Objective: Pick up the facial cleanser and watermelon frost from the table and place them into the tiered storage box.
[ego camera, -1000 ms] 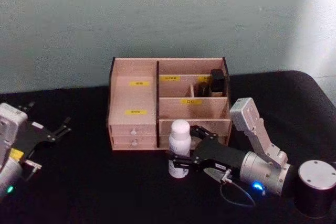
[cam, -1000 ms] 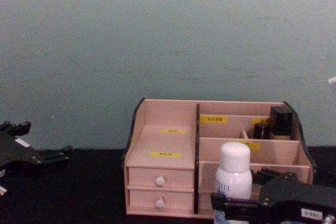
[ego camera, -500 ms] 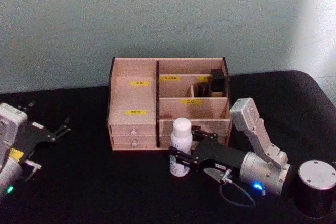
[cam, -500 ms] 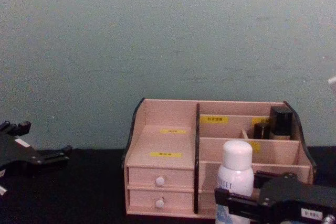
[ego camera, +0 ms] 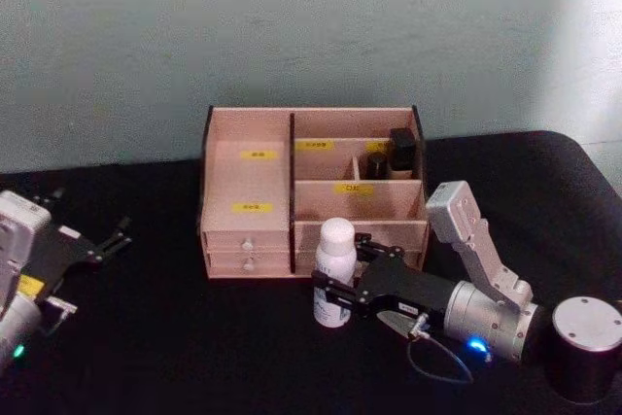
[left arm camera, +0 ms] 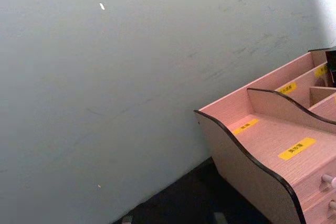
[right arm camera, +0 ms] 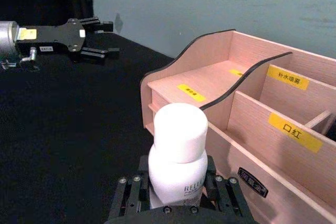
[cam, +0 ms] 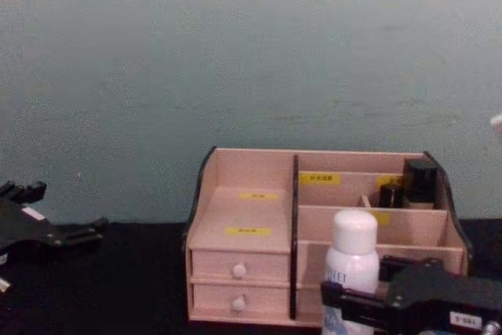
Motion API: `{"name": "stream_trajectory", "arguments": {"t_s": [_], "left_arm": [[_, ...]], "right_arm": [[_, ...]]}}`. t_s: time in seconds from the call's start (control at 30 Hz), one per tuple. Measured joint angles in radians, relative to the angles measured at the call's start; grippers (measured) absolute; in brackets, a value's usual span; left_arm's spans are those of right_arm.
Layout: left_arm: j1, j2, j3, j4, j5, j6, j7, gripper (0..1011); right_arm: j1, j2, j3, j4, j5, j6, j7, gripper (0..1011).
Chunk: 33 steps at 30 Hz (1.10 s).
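A pale wall [ego camera: 292, 26] filled the upper half of the head view, and a black table [ego camera: 194, 347] took the lower half. The box [ego camera: 243, 180] stood at the frame's centre against the wall, with its stepped compartments open upward and two drawers [ego camera: 248, 250] at its lower left.

The right arm [ego camera: 486, 308] reached in from the lower right corner. The right gripper [ego camera: 330, 296] was just in front of the box's lower right part, its fingers [right arm camera: 126, 198] closed against both sides of the bottle [ego camera: 334, 259]. The white bottle stood upright at lower centre, its cap level with the box's lowest shelf. Its base touched the table.

The left gripper [ego camera: 119, 235] hung at the left edge, well apart from the box, with its fingers spread and nothing between them.

Two dark containers [ego camera: 402, 148] sat in the box's upper right compartment, and small yellow labels [ego camera: 258, 154] marked its tiers.
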Motion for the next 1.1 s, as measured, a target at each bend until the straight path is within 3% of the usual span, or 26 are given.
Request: {"name": "stream_trajectory", "arguments": {"t_s": [0.3,0.7,0.87,1.1], "left_arm": [[0.0,0.0,0.0,0.0,0.0,0.0,0.0,1001],[0.0,0.0,0.0,0.0,0.0,0.0,0.0,1001],[0.0,0.0,0.0,0.0,0.0,0.0,0.0,1001],[0.0,0.0,0.0,0.0,0.0,0.0,0.0,1001]], "right_arm": [[-0.019,0.024,0.012,-0.034,0.007,-0.025,0.019,594],[-0.048,0.069,0.069,-0.151,0.107,-0.003,0.037,593],[-0.029,0.06,0.083,-0.163,0.125,-0.008,0.015,594],[0.019,0.019,0.096,-0.141,0.109,-0.02,-0.057,593]]}}
